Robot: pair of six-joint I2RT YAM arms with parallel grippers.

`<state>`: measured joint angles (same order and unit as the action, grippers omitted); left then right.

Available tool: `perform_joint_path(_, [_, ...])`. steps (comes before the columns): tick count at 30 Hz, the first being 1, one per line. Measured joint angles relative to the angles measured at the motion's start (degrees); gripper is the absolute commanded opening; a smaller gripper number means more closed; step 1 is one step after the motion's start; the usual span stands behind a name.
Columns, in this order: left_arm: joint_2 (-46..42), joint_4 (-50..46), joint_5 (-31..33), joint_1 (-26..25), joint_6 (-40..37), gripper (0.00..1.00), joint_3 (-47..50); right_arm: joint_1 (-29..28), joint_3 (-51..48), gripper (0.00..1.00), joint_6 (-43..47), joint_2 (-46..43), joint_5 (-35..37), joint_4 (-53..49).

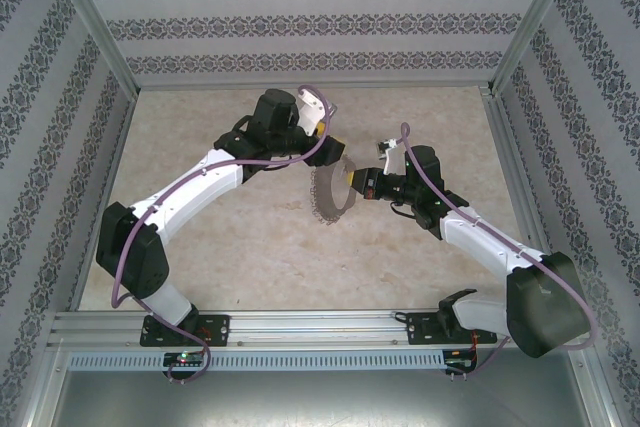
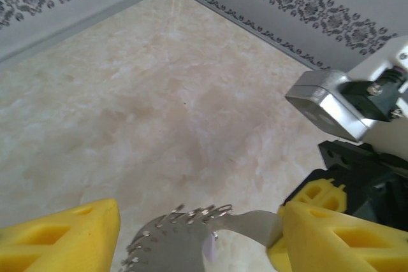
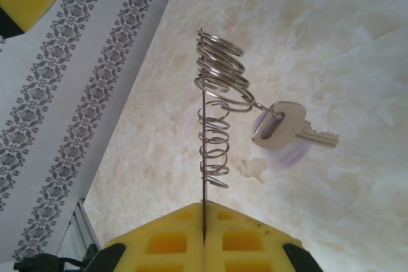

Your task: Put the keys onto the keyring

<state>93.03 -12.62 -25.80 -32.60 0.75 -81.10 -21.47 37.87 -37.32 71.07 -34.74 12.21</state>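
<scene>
One key (image 3: 288, 129) hangs on the ring (image 2: 169, 250); the right pincer (image 3: 204, 209) clamps the ring's edge, the left pincer (image 2: 201, 227) is spread wide around it.

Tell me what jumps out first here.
Mid-table, the right gripper is shut on the edge of the keyring, holding it upright. A silver key is threaded on one of the small rings fringing it. The left gripper stands open on either side of the keyring.

Nothing legible anywhere — the walls (image 1: 300, 22) carry only a repeating floral ornament, and the key (image 3: 280, 128) shows no stamp or number that can be made out.
</scene>
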Motion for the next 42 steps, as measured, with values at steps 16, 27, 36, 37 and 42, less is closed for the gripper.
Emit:
perform_joint_path(16, [4.5, -7.5, -7.9, 0.0, 0.9, 0.49, -3.0, 0.4, 0.0, 0.0, 0.0, 0.0, -0.1, 0.0])
perform_joint_path(27, [6.8, -7.4, -12.5, 0.0, 2.4, 0.5, -3.5, 1.5, -0.7, 0.0, 0.2, 0.0, -1.6, 0.2])
perform_joint_path(36, [6.6, -6.2, -11.5, 0.0, 3.2, 0.52, -0.6, 4.2, -3.4, 0.0, 0.0, 2.2, -0.1, 0.7])
perform_joint_path(37, [6.4, -6.2, -11.3, 0.0, 3.2, 0.52, -0.3, 4.5, -3.5, 0.0, -0.1, 2.4, 0.3, 0.9])
perform_joint_path(42, [5.6, -6.3, -10.2, 0.0, 3.2, 0.53, 0.7, 5.1, -5.0, 0.0, -1.1, 2.6, 4.4, 1.7])
